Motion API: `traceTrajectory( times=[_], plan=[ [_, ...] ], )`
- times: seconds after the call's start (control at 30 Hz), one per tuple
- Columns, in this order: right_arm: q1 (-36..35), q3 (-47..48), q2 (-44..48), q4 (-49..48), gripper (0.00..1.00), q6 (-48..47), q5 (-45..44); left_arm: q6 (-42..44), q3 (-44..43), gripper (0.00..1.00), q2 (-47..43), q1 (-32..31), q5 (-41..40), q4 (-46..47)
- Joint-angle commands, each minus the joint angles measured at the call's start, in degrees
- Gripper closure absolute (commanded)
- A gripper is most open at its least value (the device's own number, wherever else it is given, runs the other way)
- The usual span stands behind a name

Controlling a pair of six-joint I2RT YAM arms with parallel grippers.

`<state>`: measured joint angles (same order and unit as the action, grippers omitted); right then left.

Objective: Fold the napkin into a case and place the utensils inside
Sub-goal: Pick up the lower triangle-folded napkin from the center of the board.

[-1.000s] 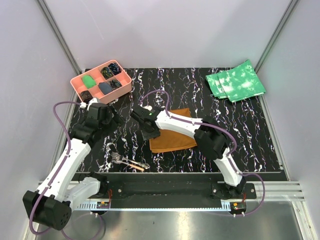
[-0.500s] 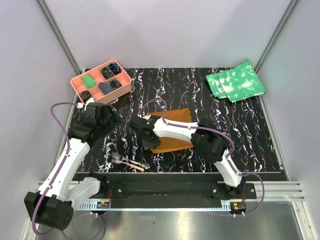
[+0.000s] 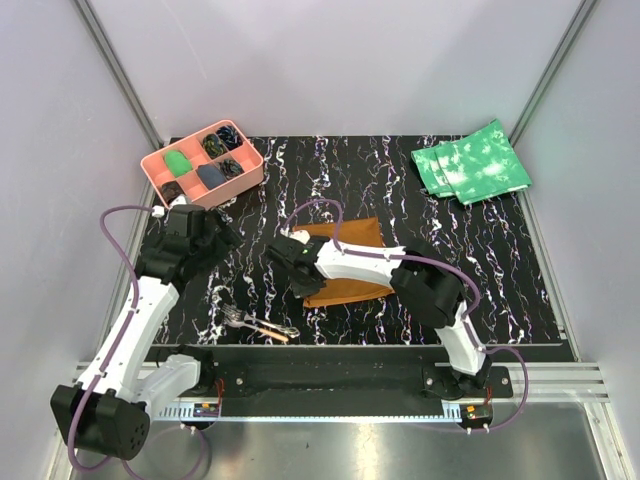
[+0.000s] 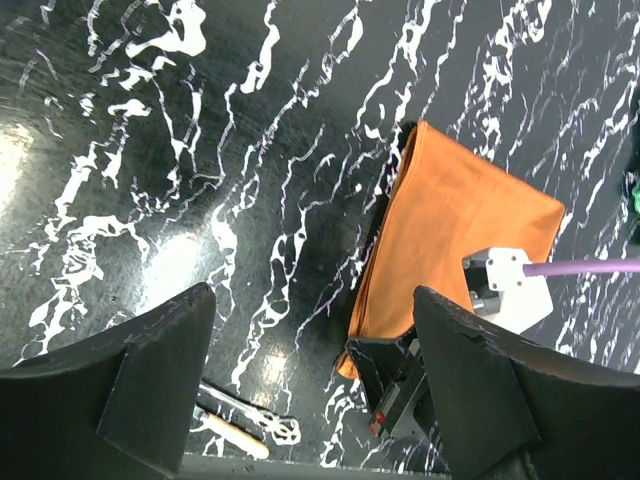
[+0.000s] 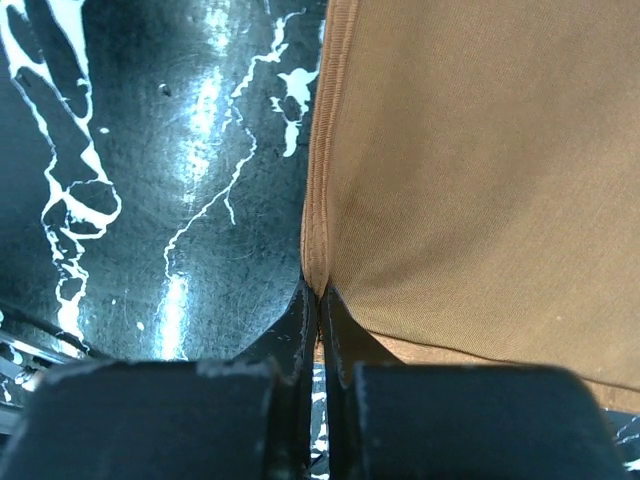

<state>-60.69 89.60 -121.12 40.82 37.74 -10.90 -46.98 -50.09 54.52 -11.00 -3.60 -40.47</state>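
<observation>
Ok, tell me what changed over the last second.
The right tool slid back along the left edge of the napkin and shut on the cloth by its near corner. The left tool drifted slightly left, open and empty. The napkin, utensils, pink tray and green cloths stayed put.

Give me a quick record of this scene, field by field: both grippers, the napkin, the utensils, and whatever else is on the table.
Left gripper: open, holding nothing, above the table, left of the napkin
Right gripper: shut on the napkin's near left corner
Napkin: rust-brown, lying flat mid-table, layered at its left edge
Utensils: fork and orange-ended piece, side by side near the front edge, outside the napkin
Pink tray: far left corner, compartments filled
Green cloths: far right corner
</observation>
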Motion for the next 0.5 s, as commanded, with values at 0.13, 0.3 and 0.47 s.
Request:
traceTrajectory(
  times=[0.13, 0.3, 0.47],
  plan=[
    [0.7, -6.1, 4.8, -8.0, 1.0, -5.4, 6.7, 3.5, 3.8, 0.17, 6.1, 0.5, 17.8, 13.1],
    [4.2, -13.0, 13.3, -15.0, 1.0, -4.7, 17.6, -0.4, 6.7, 0.17, 15.1, 0.4, 25.8, 25.8],
    [7.3, -18.0, 17.0, -19.3, 1.0, -3.5, 25.9, -4.1, 6.7, 0.17, 23.2, -0.2, 30.4, 34.1]
  ],
)
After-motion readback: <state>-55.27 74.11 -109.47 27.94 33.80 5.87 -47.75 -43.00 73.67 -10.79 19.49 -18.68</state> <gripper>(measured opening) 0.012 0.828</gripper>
